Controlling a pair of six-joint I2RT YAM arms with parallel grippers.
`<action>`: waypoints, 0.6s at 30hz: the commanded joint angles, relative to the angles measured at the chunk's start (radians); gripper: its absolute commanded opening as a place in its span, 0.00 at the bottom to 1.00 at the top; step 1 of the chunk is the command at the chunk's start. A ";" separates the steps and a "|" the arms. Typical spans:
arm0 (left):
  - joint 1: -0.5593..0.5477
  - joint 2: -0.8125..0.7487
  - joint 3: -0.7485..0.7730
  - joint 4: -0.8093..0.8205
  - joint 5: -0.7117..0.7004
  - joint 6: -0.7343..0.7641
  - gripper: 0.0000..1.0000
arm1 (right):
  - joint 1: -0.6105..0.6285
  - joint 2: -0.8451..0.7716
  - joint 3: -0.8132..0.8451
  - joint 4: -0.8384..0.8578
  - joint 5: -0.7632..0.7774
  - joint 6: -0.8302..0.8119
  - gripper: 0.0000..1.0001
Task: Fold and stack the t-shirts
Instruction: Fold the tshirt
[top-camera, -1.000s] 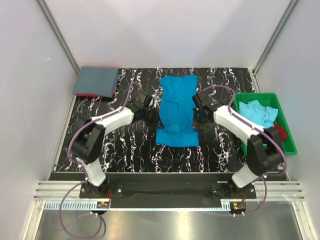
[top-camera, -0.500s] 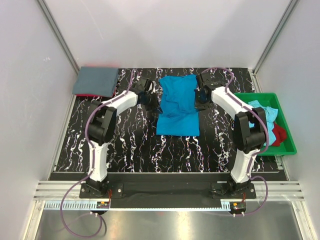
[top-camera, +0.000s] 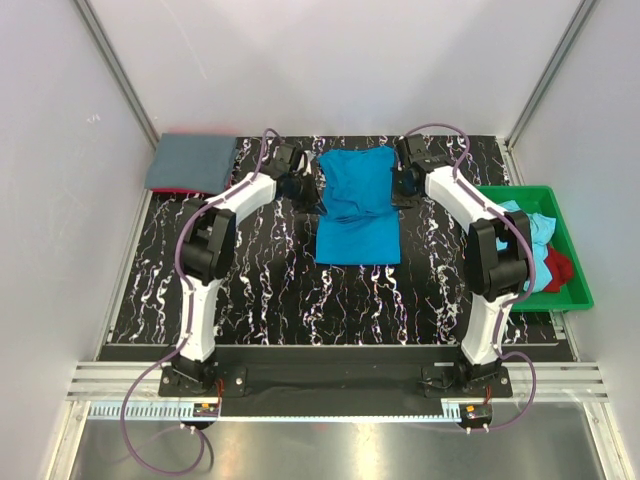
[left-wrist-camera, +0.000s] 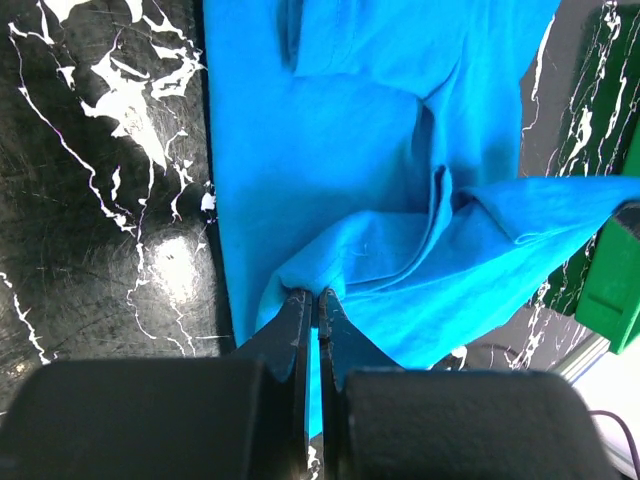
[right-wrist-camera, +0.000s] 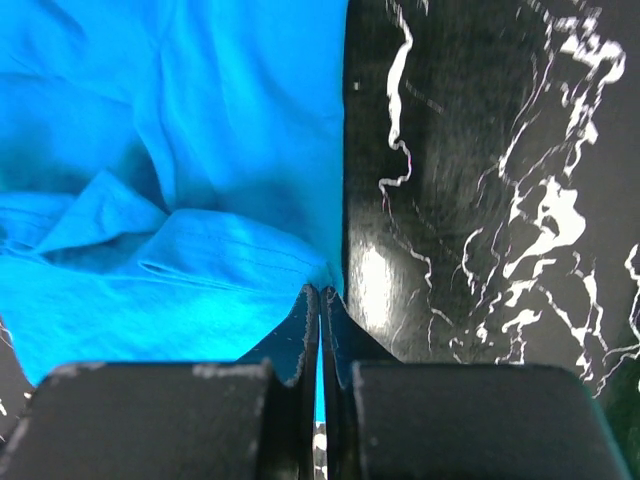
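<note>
- In the upper middle of the top view, a turquoise t-shirt lies on the black marbled table. Its upper half is doubled over in loose folds and its lower half is spread flat.
- The left gripper is at the shirt's left edge. In the left wrist view its fingers are pressed together, with a raised fold of the turquoise cloth pinched between the tips.
- The right gripper is at the shirt's right edge. In the right wrist view its fingers are likewise clenched, with a sliver of turquoise cloth caught between them at the border with the bare table.
- In the upper left of the top view, a folded grey-blue t-shirt sits at the table's corner, with a red layer showing under its near edge.
- At the right of the top view, a green tray holds a crumpled light aqua t-shirt, with a red t-shirt just beside it.
</note>
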 joint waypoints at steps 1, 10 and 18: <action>0.015 0.003 0.049 0.016 0.004 -0.009 0.00 | -0.015 0.003 0.058 0.041 -0.004 -0.021 0.00; 0.039 0.069 0.126 0.016 0.020 -0.032 0.01 | -0.038 0.075 0.090 0.088 -0.037 -0.044 0.00; 0.076 0.146 0.273 0.020 0.088 -0.028 0.22 | -0.045 0.144 0.237 0.107 -0.017 -0.087 0.22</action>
